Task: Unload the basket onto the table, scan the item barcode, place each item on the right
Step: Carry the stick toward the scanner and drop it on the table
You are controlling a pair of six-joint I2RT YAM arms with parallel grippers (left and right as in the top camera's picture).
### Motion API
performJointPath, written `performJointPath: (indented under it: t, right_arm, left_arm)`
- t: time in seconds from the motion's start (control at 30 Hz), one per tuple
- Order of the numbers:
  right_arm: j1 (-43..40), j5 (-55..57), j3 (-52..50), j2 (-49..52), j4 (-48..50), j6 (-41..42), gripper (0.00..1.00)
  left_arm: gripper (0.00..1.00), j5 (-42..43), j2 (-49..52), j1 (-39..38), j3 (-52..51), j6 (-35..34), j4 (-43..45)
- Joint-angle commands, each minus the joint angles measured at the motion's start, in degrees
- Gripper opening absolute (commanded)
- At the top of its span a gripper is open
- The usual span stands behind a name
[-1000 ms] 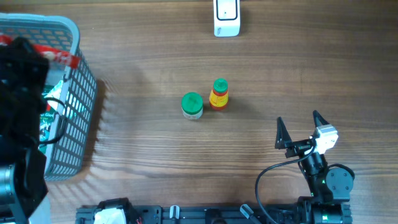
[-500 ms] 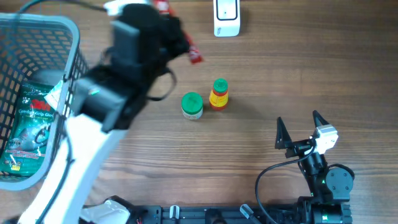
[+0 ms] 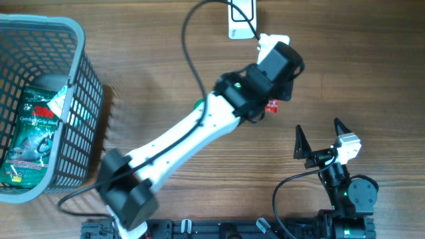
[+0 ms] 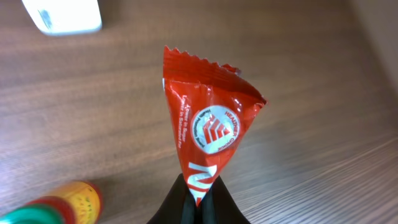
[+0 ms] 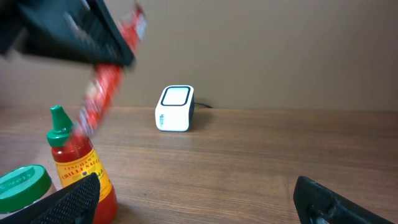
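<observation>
Packet (image 4: pixel 208 137), red foil, held by one end in the left pincer (image 4: pixel 199 202), whose fingers are clamped together on it so that the printed face hangs free above the tabletop (image 4: pixel 298 74). Gripping the end leaves most of the wrapper exposed, presumably so that a barcode can be turned toward the white scanner (image 3: pixel 242 20) standing near the far edge, just beyond the arm. No barcode shows on the visible face. Right pincer (image 3: pixel 320 133), fingers wide apart and holding nothing, rests near the front edge, well clear. Chilli sauce bottle (image 5: pixel 81 168) and green-lidded jar (image 5: pixel 22 185) stand side by side near the packet; basket (image 3: pixel 83 60) at left holds another packaged item.
</observation>
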Motion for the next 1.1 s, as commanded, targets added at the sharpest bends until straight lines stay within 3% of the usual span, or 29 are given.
performJointPath:
  t: [0.0, 0.63, 0.7, 0.8, 1.07]
  right_arm:
    - [0.31, 0.96, -0.07, -0.35, 0.13, 0.76, 1.0]
    - [0.31, 0.96, -0.07, -0.35, 0.13, 0.74, 1.0]
    - [0.31, 0.96, -0.07, -0.35, 0.13, 0.74, 1.0]
    - [0.31, 0.96, -0.07, -0.35, 0.13, 0.74, 1.0]
    - [0.31, 0.96, -0.07, -0.35, 0.13, 0.74, 1.0]
  left_arm:
    - [0.04, 0.24, 5.53, -1.46, 0.26, 1.4, -0.81]
    - [0.05, -1.53, 20.0, -1.7, 0.15, 0.74, -3.85]
    - [0.08, -1.7, 20.26, -1.68, 0.15, 0.74, -3.87]
    - [0.21, -4.96, 20.33, -1.68, 0.15, 0.76, -4.76]
    - [0.24, -5.16, 20.17, -1.7, 0.17, 0.79, -6.1]
